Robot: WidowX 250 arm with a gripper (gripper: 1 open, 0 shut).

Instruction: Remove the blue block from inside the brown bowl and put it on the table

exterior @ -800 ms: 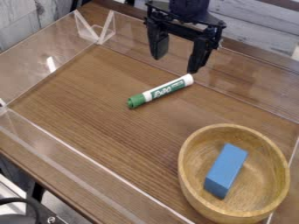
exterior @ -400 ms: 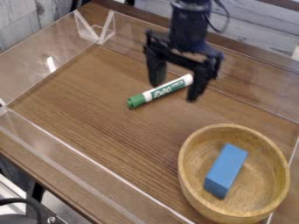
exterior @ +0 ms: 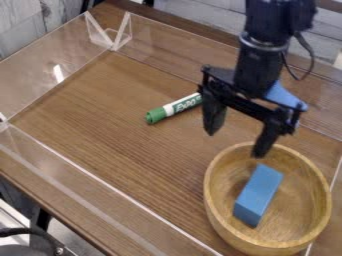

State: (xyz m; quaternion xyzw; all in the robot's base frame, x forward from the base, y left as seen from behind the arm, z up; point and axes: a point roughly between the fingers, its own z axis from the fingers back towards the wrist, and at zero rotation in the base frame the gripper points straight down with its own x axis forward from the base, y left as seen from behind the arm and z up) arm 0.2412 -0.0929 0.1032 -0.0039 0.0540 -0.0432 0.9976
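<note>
The blue block lies inside the brown bowl at the lower right of the table. My gripper points down with its two black fingers spread wide and nothing between them. It hangs over the bowl's far rim, a little above and behind the block. One fingertip is over the table just outside the bowl, the other over the bowl's inner edge.
A green-and-white marker lies on the table left of the gripper. Low clear acrylic walls border the table on all sides, with a folded clear piece at the back left.
The gripper has travelled from the back of the table toward the front right, past the marker, to the bowl's far rim. It stayed open. Block, bowl and marker have not moved.
</note>
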